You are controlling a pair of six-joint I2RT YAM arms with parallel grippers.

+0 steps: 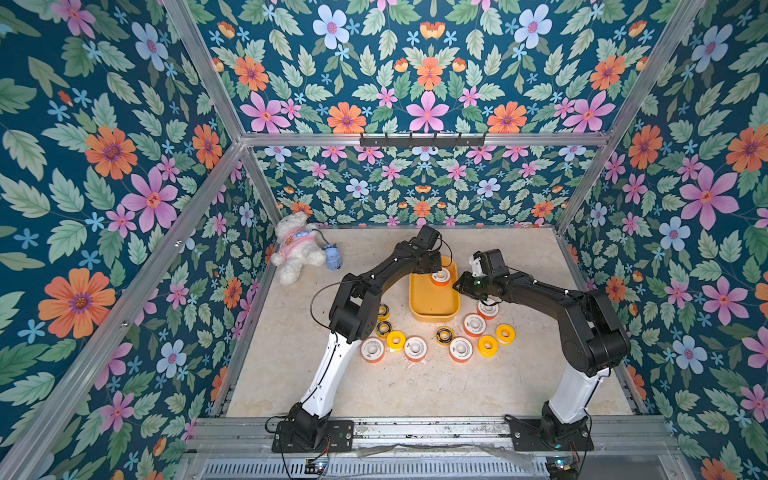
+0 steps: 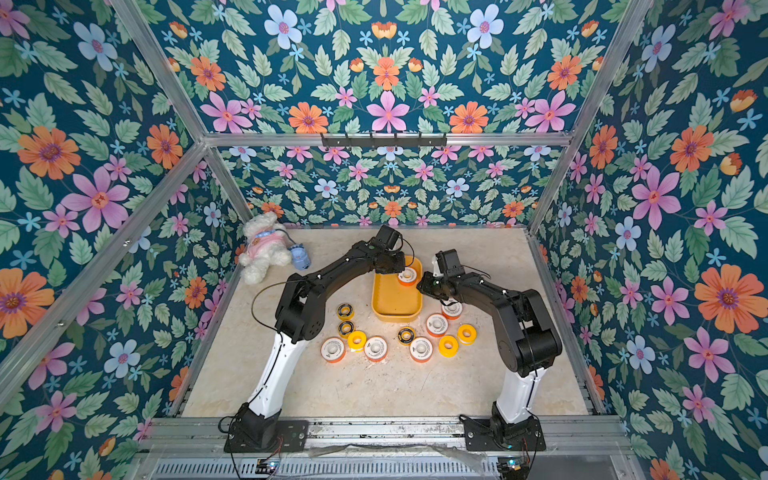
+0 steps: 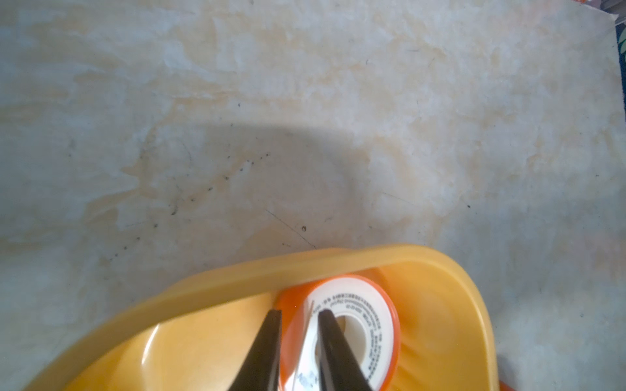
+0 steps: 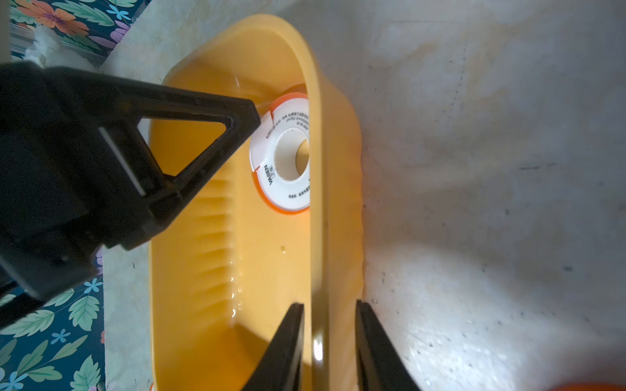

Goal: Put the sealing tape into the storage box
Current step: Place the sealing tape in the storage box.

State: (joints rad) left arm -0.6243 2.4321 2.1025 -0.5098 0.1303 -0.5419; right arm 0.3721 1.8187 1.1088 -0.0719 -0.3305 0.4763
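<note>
Sealing tape [image 1: 440, 277] — in storage box [image 1: 430, 302]

left hand [image 3: 299, 315] pinches an orange-rimmed spool [image 3: 372, 325] inside the yellow box [image 3: 305, 267]

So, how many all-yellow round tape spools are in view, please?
3, all on the beige table: one yellow spool between two white-faced, orange-rimmed spools, and two yellow spools side by side towards the robot's right. More may be hidden beneath the left arm.

In soft light, a broad shadow greyed the table [image 3: 305, 101] beyond the left gripper's [image 3: 300, 311] blurred fingers, the sealing tape [image 3: 372, 325] shone white, and glare glinted on the storage box [image 4: 316, 348] between the right gripper's [image 4: 329, 303] fingers.
</note>
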